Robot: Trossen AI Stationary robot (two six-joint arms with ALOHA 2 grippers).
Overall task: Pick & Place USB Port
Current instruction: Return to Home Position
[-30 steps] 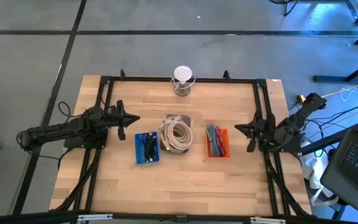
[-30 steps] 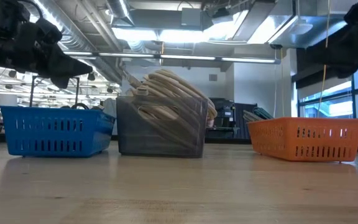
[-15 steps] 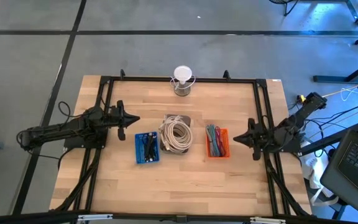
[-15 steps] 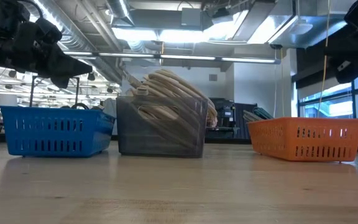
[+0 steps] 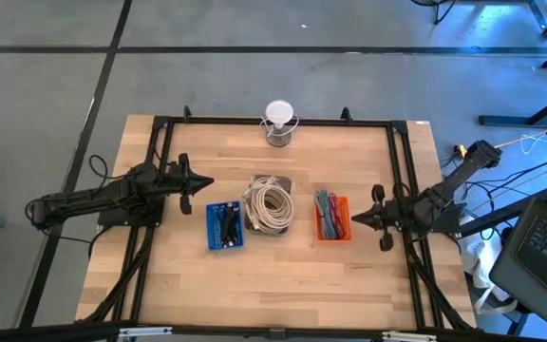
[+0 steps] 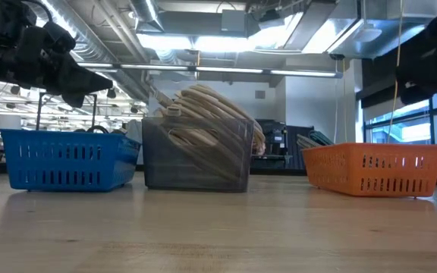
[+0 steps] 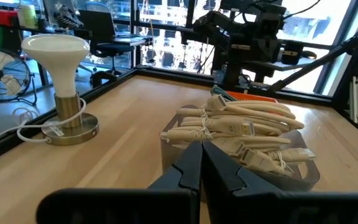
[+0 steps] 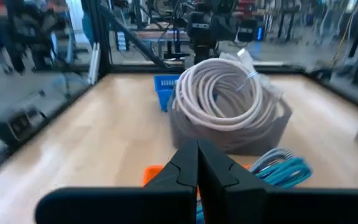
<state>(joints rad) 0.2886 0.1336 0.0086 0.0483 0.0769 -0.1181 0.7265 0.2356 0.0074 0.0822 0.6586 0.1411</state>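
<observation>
Three baskets stand in a row on the wooden table: a blue one point(image 5: 224, 226) with dark cables, a grey one point(image 5: 272, 203) with coiled white cables point(image 7: 241, 127) that end in USB plugs, and an orange one point(image 5: 331, 218) with coloured cables point(image 8: 284, 169). A separate USB port cannot be made out. My left gripper point(image 5: 209, 182) is shut and hovers level, left of the grey basket. My right gripper point(image 5: 354, 219) is shut and hovers level just right of the orange basket. Neither holds anything.
A white lamp point(image 5: 278, 122) on a brass foot stands at the table's far edge, its cord beside it. A black frame point(image 5: 402, 171) runs along the table's sides. Bare wood lies in front of the baskets point(image 5: 273, 285).
My right gripper has moved toward the orange basket and sunk a little, turning at the wrist until it points level at the basket. It stays shut. My left arm and the baskets have kept still.
</observation>
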